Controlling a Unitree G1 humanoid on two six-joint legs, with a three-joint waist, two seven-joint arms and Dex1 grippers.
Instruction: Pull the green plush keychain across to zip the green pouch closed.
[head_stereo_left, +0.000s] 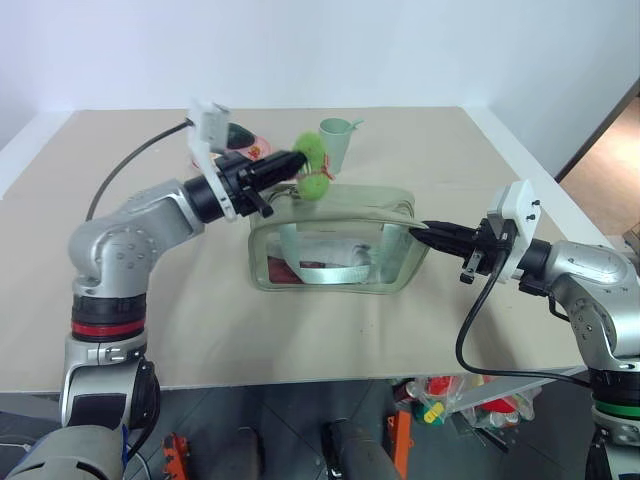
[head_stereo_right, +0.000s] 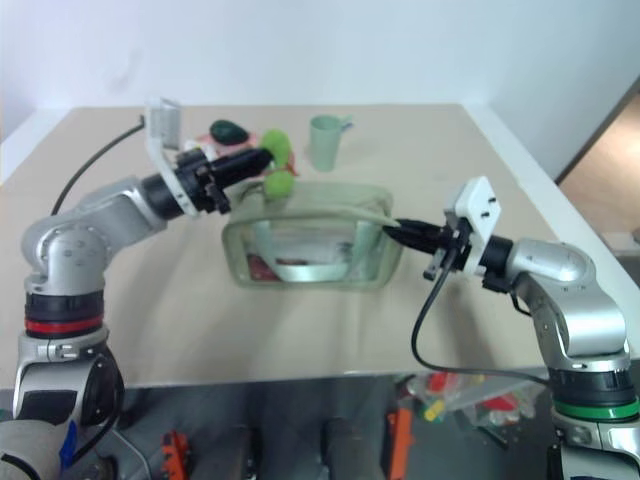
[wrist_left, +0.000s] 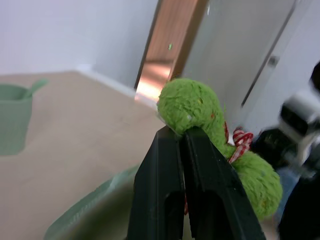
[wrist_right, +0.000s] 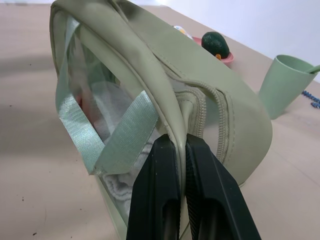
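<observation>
Pouch and keychain sit near the middle of the tan table (head_stereo_left: 330, 330). The green pouch (head_stereo_left: 335, 250) stands upright, its clear side window facing the camera, with a green strap (head_stereo_left: 290, 250) and some pale and red contents visible through the plastic.

At the pouch's left top corner the left gripper (head_stereo_left: 298, 160) reaches in from the left, its two black fingers pressed together on the green plush keychain (head_stereo_left: 312, 165) — the wrist view shows the fuzzy lime two-lobed plush pinched between the fingertips, the red-and-tan striped cord (wrist_left: 240, 142) trailing just behind it. The plush hangs above the pouch's top edge.

On the opposite end, the right gripper (head_stereo_left: 425, 233) comes in from the right and is clamped narrow on the pouch's end seam; its wrist view shows the fingers (wrist_right: 160, 190) closed on a fold of sage fabric right beside the zipper track (wrist_right: 200, 112).

Behind the pouch stand a pale green cup (head_stereo_left: 335, 140) with a spoon in it and — further left — a dark avocado (head_stereo_right: 229, 131) on a pink plate (wrist_right: 222, 59).
</observation>
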